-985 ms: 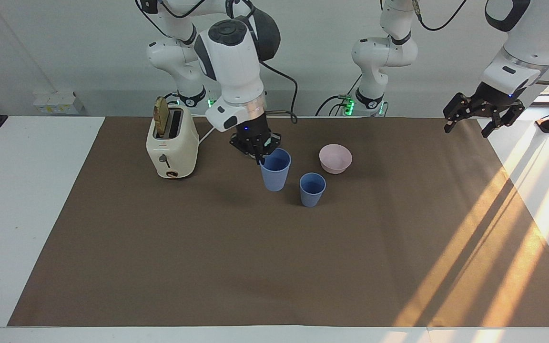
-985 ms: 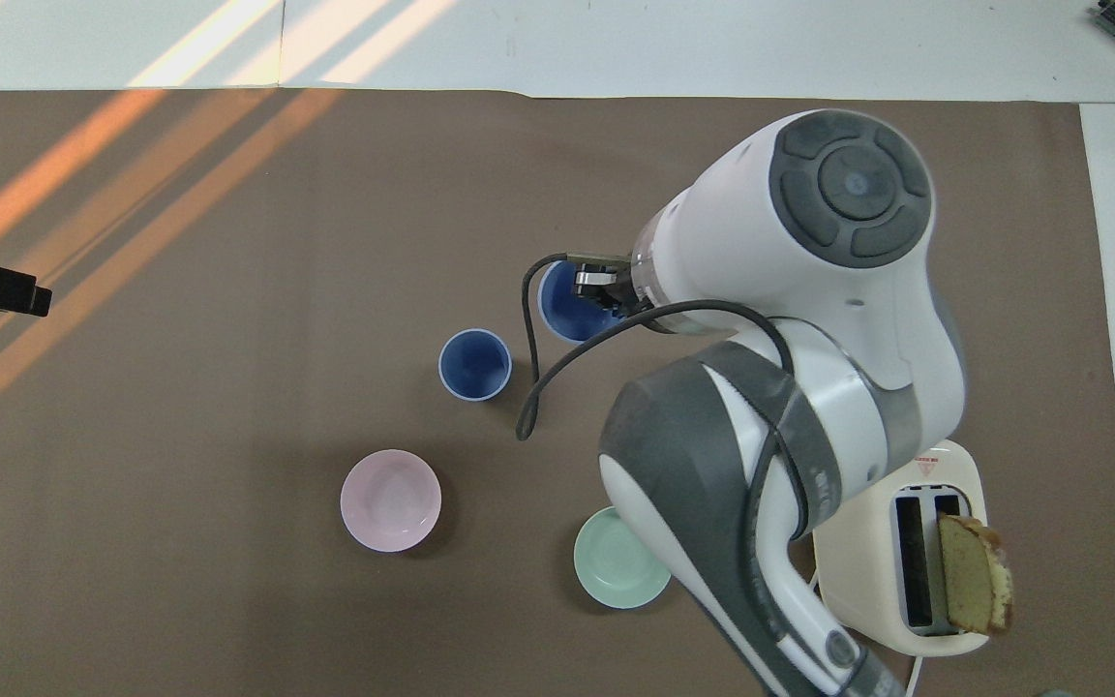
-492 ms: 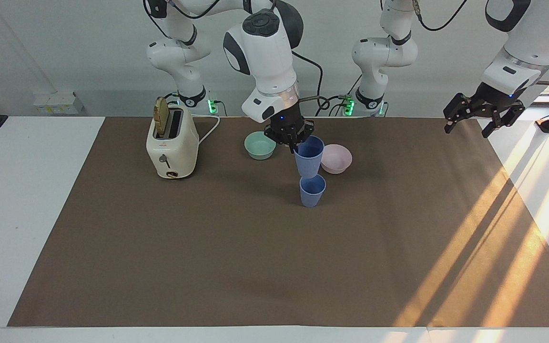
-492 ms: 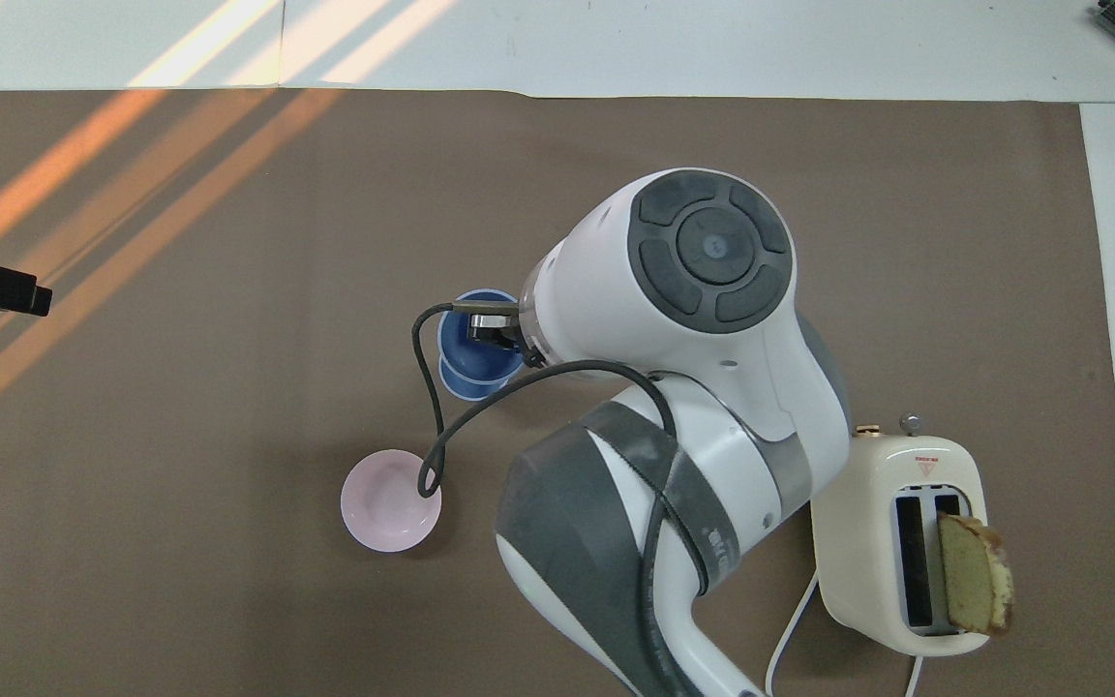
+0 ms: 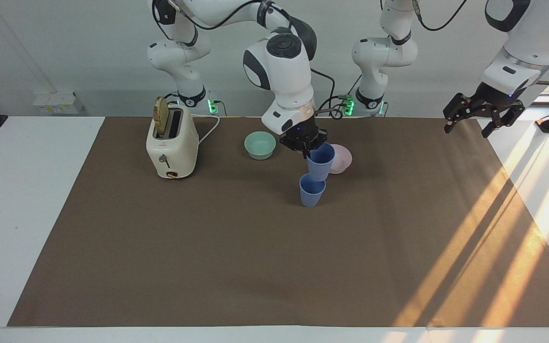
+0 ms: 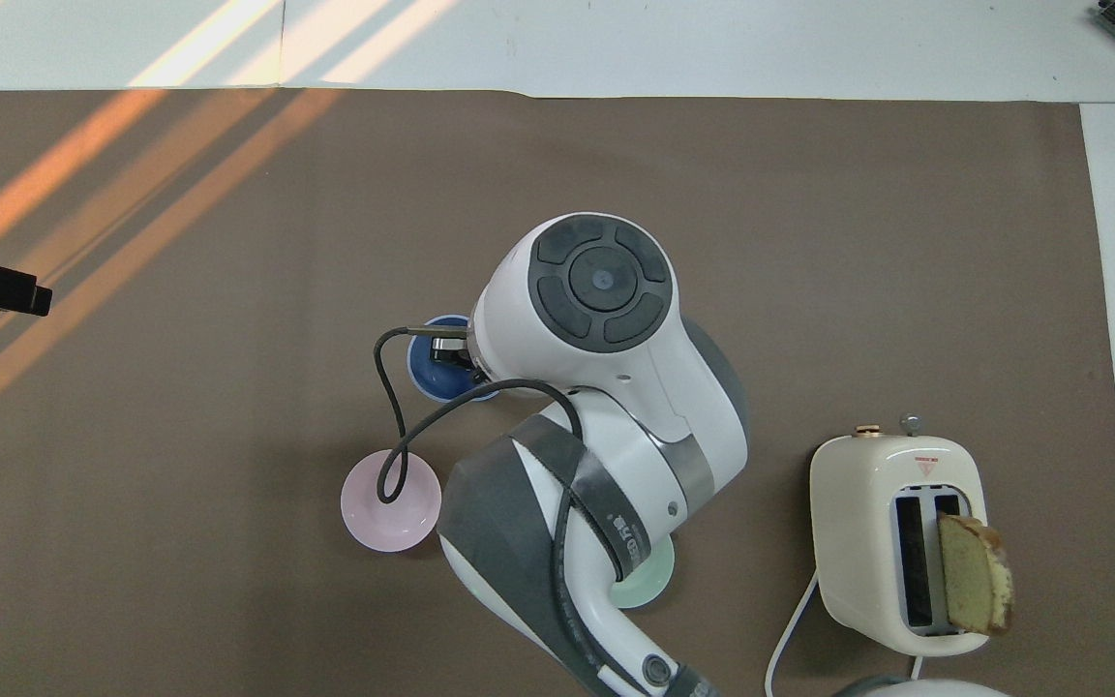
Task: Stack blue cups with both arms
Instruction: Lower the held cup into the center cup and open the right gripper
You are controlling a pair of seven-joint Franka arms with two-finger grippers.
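My right gripper is shut on the rim of one blue cup, with one finger inside it. It holds this cup tilted, just over the second blue cup, which stands upright on the brown mat. The held cup's base is at the standing cup's rim; I cannot tell if it is inside. In the overhead view the right arm hides most of the cups; only a blue rim shows. My left gripper is open and empty, waiting in the air over the table's corner at the left arm's end.
A pale pink bowl sits close beside the cups, slightly nearer to the robots. A mint-green bowl lies toward the right arm's end. A cream toaster with a bread slice stands beyond it.
My right gripper has carried its blue cup from beside the standing cup, lifted it over that cup and lowered it to the rim. The left arm has not moved.
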